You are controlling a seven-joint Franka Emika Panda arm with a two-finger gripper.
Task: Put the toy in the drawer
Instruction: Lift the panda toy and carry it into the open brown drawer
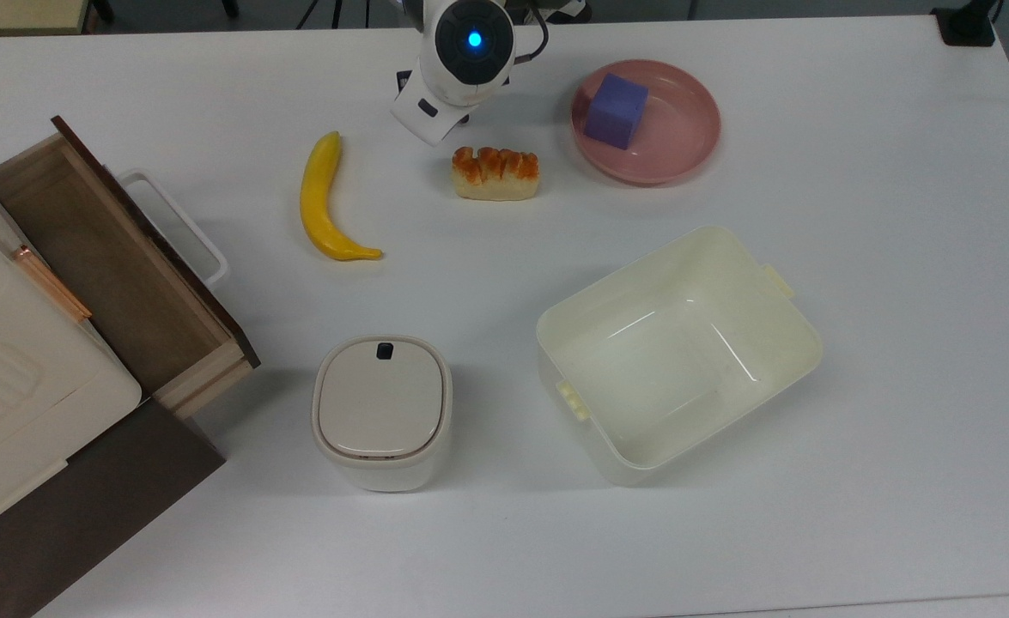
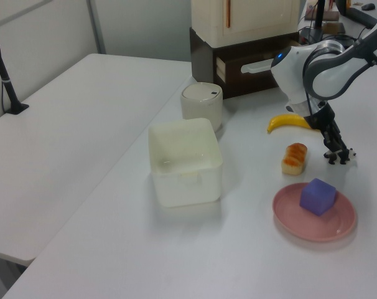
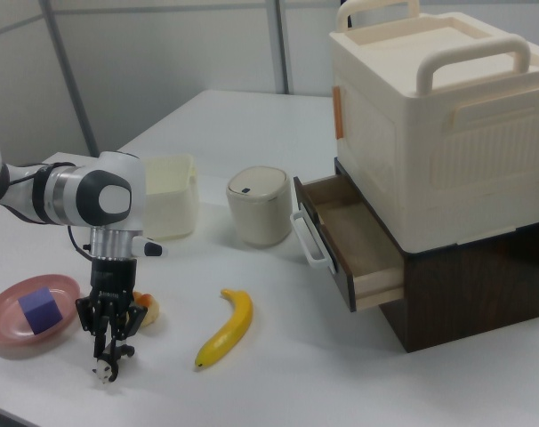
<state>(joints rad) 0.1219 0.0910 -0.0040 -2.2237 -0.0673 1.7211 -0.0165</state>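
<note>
Looks like a robotics lab or test room. White counter (image 1: 856, 257) laid out with props: plastic banana (image 1: 322, 199), fake bread (image 1: 495, 172), purple cube (image 1: 615, 111) on a pink plate (image 1: 684, 150), cream tub (image 1: 676, 352), lidded bin (image 1: 381, 410). Grey partition walls (image 3: 163, 62) behind, second white counter (image 2: 70, 143) alongside, black clamp stand (image 2: 5, 81) fixed at its edge.

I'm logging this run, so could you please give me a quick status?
Gripper down around the toy, table level. Drawer open. Banana lies between toy and drawer.
</note>
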